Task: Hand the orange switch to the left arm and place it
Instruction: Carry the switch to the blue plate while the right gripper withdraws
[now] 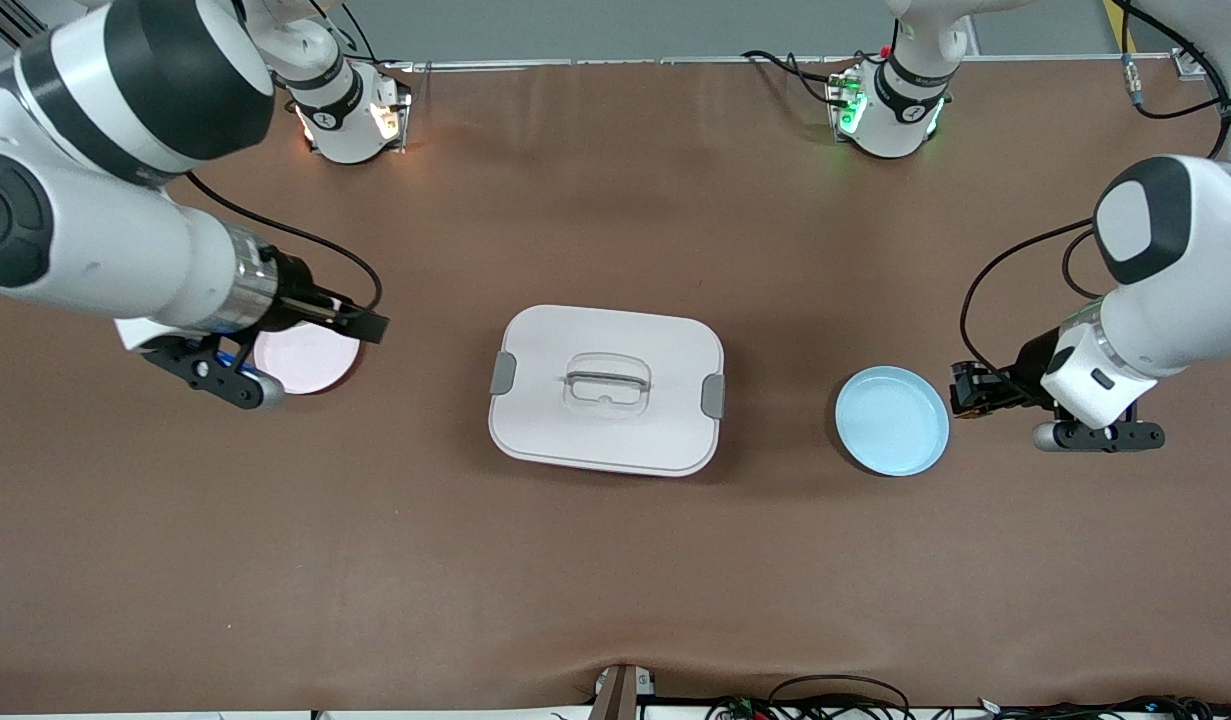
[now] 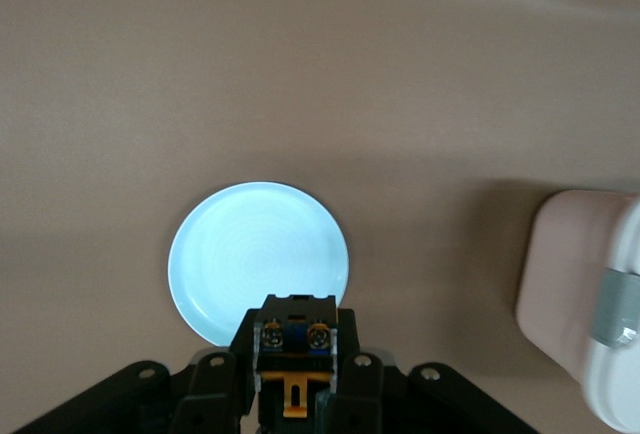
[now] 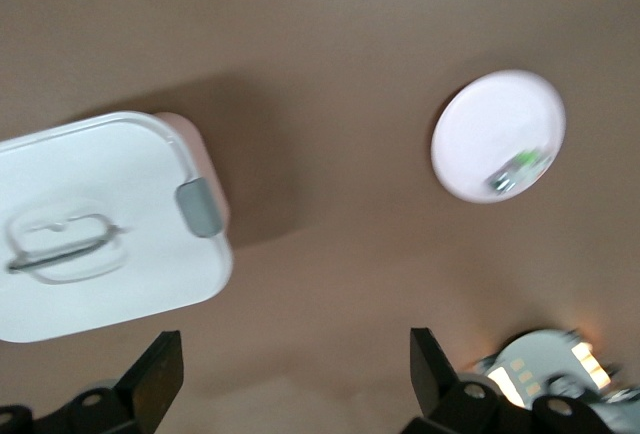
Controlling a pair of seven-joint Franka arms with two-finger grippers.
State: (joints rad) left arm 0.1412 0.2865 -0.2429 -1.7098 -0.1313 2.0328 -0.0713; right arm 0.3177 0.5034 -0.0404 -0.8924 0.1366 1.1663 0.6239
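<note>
The orange switch (image 2: pixel 293 339), a small black block with orange markings, sits clamped between the fingers of my left gripper (image 2: pixel 293 359). In the front view the left gripper (image 1: pixel 975 390) hangs beside the blue plate (image 1: pixel 892 420), at the left arm's end of the table. The blue plate (image 2: pixel 258 254) is empty. The white box (image 1: pixel 607 390) with grey latches stands shut in the middle of the table, between the two plates. My right gripper (image 1: pixel 353 320) is open and empty over the pink plate (image 1: pixel 310 360); its fingers (image 3: pixel 160 374) stand wide apart.
A tiny clear-whitish piece with green (image 3: pixel 520 166) lies on the pink plate (image 3: pixel 480 124). The box also shows in the left wrist view (image 2: pixel 590 304) and the right wrist view (image 3: pixel 100 224). Both arm bases stand along the table's edge farthest from the front camera.
</note>
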